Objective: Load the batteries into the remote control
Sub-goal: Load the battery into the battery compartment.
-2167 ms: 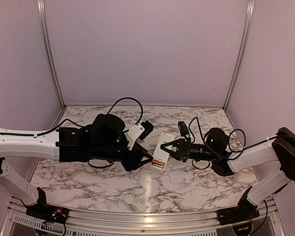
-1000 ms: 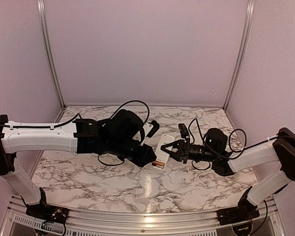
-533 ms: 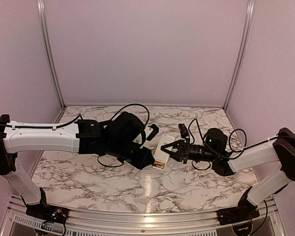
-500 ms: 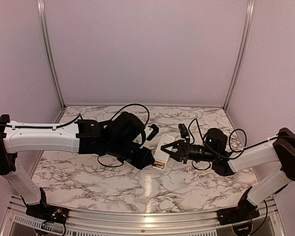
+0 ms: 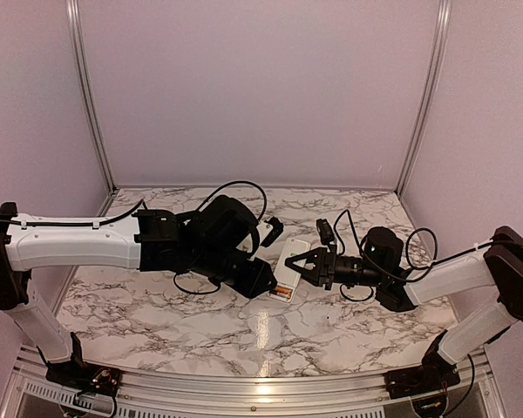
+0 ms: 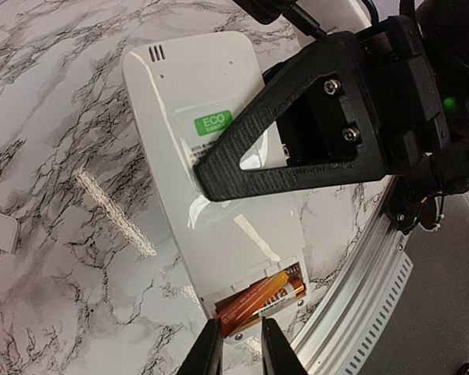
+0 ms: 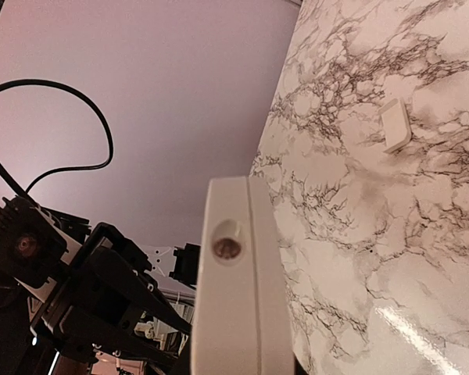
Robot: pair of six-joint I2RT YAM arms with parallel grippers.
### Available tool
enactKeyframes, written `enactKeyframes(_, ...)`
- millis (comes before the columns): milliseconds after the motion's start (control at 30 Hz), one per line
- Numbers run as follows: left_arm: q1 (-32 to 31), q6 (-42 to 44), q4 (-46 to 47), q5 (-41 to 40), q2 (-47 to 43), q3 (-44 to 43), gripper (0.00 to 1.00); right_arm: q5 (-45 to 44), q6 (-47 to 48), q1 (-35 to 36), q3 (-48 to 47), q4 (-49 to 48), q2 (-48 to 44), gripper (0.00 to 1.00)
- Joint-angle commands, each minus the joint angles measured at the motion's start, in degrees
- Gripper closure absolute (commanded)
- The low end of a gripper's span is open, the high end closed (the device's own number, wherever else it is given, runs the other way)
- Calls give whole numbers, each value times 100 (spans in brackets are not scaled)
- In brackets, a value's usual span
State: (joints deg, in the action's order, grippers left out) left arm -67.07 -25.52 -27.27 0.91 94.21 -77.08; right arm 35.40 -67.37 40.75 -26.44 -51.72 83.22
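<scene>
While the top view just shows left gripper point(image 5: 263, 280) and right gripper point(image 5: 296, 261) meeting at the remote point(image 5: 286, 268), left wrist catches the batteries point(image 6: 259, 299) in its open bay, right gripper clamped across the remote, left fingers point(image 6: 209, 353) barely apart, empty, just beside the batteries. Right wrist only gets the remote end-on.
</scene>
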Motion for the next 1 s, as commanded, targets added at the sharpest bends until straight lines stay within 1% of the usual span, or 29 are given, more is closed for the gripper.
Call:
enactKeyframes(0,18,80,-66,-47,-61,-114,81,11,56,-39,-221,-81,-74,100)
enactKeyframes(533,10,62,-239,-47,16,-106,84,36,38,-32,-228,-142,-63,100)
enactKeyframes(967,14,125,-243,-23,163,-210,89,90,9,-32,-257,-209,-60,100)
